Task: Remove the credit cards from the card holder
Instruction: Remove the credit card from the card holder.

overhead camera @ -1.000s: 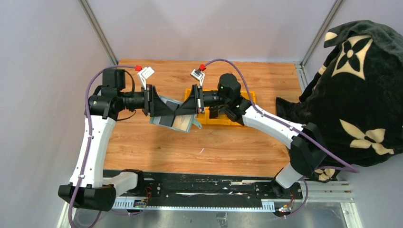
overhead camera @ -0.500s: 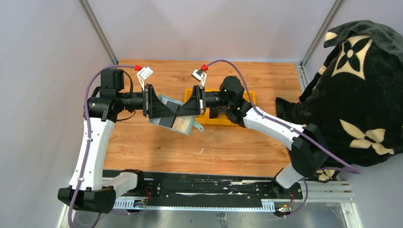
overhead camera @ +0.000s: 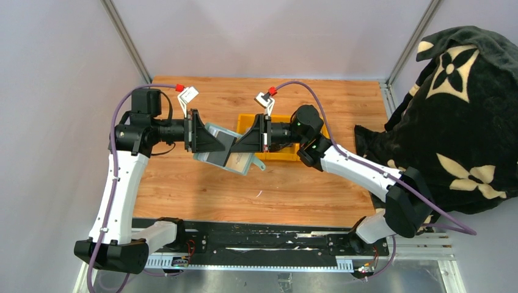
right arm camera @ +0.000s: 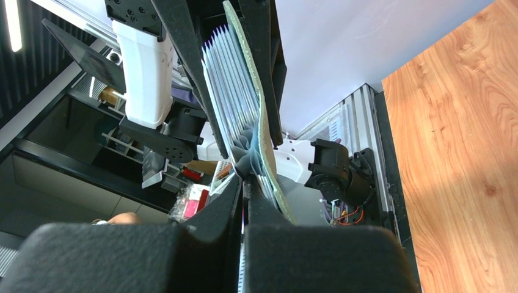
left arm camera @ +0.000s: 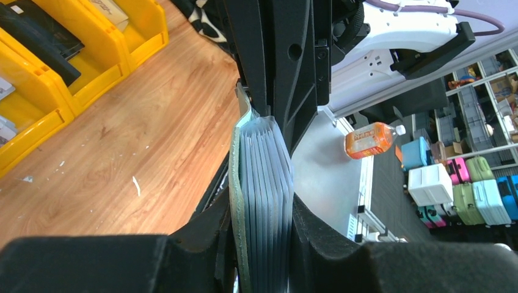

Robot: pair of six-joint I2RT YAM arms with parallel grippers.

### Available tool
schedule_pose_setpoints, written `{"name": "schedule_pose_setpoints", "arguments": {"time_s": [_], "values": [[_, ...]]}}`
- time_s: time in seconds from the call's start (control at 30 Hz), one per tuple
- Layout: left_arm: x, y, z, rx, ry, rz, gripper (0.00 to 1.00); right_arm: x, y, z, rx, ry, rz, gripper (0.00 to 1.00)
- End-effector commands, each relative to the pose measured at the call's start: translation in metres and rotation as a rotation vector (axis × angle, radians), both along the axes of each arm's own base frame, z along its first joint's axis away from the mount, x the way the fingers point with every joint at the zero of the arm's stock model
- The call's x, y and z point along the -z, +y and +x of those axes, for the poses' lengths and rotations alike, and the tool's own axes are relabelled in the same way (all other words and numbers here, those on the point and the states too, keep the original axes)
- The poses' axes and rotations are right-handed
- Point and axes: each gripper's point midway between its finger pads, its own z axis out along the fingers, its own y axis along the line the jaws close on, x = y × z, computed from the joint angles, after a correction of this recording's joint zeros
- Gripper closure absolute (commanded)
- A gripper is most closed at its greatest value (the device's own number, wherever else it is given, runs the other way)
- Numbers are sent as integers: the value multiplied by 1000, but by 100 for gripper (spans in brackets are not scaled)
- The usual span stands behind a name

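Both clamp the card holder (left arm camera: pixel 262 159): left gripper (left arm camera: pixel 262 204) across it, right gripper (right arm camera: pixel 244 183) pinching its edge.

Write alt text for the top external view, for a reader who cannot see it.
The left gripper and right gripper meet above a wooden table, both closed on a pale green card holder between them. A yellow bin sits behind; a dark patterned blanket lies at right.
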Motion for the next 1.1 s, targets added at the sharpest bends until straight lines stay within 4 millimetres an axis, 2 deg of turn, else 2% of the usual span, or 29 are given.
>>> {"name": "schedule_pose_setpoints", "arguments": {"time_s": [0.0, 0.17, 0.2, 0.27, 0.3, 0.37, 0.43, 0.47, 0.53, 0.63, 0.7, 0.93, 1.07], "values": [[-25, -5, -29, 116, 29, -104, 78, 15, -6, 10, 57, -2, -44, 100], [-24, -5, -30, 112, 39, -102, 76, 8, -6, 10, 66, -13, -23, 100], [-23, -5, -29, 110, 39, -101, 76, 5, -5, 11, 63, -13, -10, 95], [-22, -5, -29, 106, 49, -99, 76, -4, -3, 11, 57, -14, 18, 78], [-21, -5, -29, 106, 53, -99, 76, -6, -1, 12, 55, -13, 25, 73], [-21, -4, -28, 100, 52, -95, 76, -8, 2, 14, 55, -13, 27, 67], [-20, -4, -27, 91, 47, -87, 75, -10, 6, 15, 53, -10, 30, 66], [-20, -4, -27, 92, 46, -87, 75, -10, 8, 15, 50, -10, 31, 66], [-20, -4, -28, 93, 48, -89, 73, -12, 10, 15, 47, -9, 36, 73], [-23, -4, -29, 101, 53, -97, 65, -11, 10, 14, 38, -5, 41, 93], [-25, -5, -33, 120, 60, -113, 60, -11, 8, 12, 37, -8, 43, 100], [-27, -5, -35, 146, 85, -137, 58, -5, -3, 3, 35, -13, 46, 100], [-29, -5, -35, 146, 80, -138, 61, -7, -11, 1, 39, -16, 69, 100]]}}
